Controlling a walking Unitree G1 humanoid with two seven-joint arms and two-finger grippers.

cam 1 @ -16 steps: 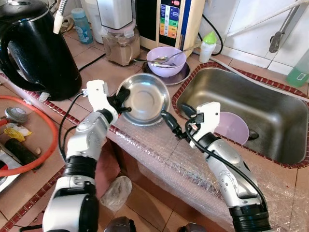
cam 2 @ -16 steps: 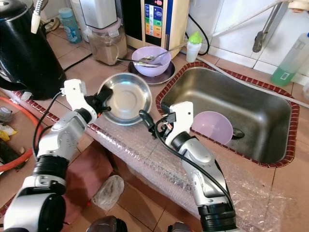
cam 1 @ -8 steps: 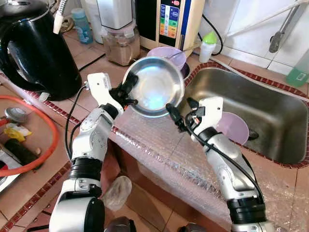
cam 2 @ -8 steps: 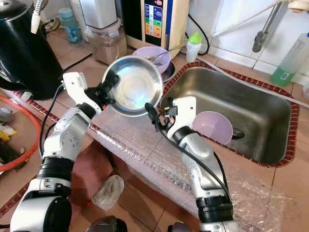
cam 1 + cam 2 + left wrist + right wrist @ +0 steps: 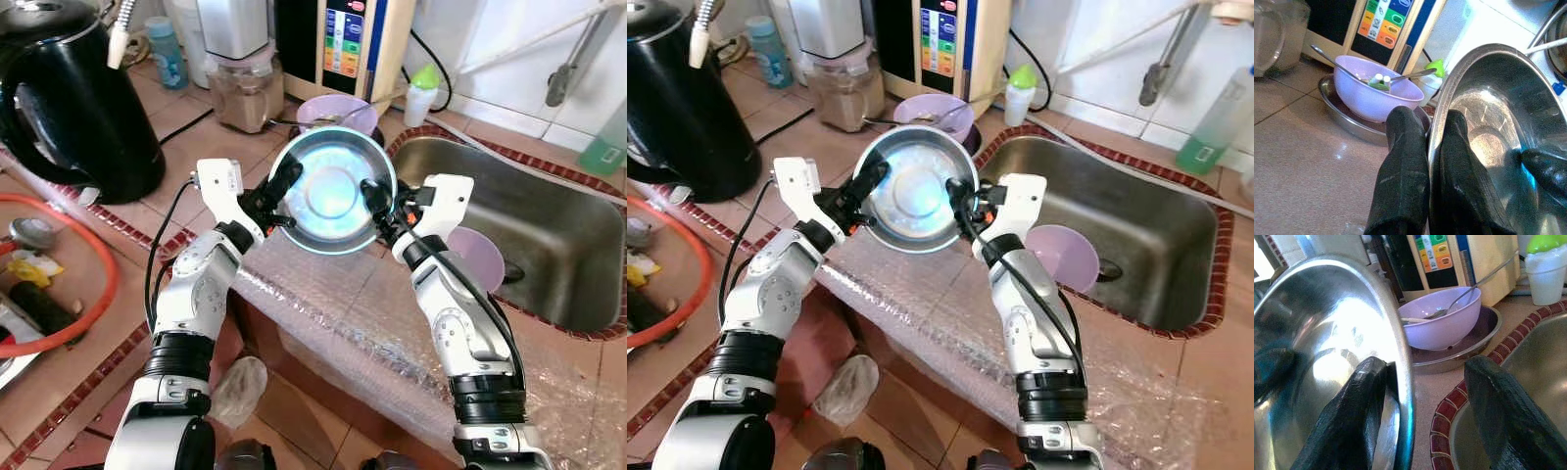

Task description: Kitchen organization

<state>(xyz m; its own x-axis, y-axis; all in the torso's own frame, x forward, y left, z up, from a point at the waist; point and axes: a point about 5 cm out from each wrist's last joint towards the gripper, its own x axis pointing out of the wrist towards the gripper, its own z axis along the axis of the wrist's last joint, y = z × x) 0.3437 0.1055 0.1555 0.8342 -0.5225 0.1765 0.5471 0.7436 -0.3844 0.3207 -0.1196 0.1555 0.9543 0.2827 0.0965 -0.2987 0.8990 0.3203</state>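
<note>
Round polished steel bowl (image 5: 333,191) is held up off the counter, tilted with its inside facing the head camera, between both arms and above the counter edge next to the sink. Left gripper (image 5: 279,191) is clamped on the bowl's left rim: the left wrist view shows one black finger (image 5: 1400,171) outside and one inside, rim pinched between them. Right gripper (image 5: 377,201) is at the opposite rim, fingers spread wide; one finger (image 5: 1347,421) lies against the inside wall, the other stands apart on the outside, not touching. So the right gripper straddles the rim without gripping it.

Surroundings:
- Directly behind the bowl: lilac plastic bowl (image 5: 1374,95) with metal spoons in it, sitting on a shallow steel plate (image 5: 1347,125). Close to the raised bowl's back, partly hidden by it in the head views.
- Behind that: cream water-filter unit (image 5: 343,44) with coloured button panel, small white bottle with green cap (image 5: 421,93), blender jar (image 5: 240,93) with brown contents.
- Right: rectangular stainless sink (image 5: 549,245), red tile border, second lilac bowl (image 5: 480,257) inside it near the right arm.
- Left: glossy black electric kettle (image 5: 73,103); orange hose (image 5: 83,284) looped on the tan tiles.
- Bubble wrap sheet (image 5: 323,313) drapes over the counter edge under both arms.
</note>
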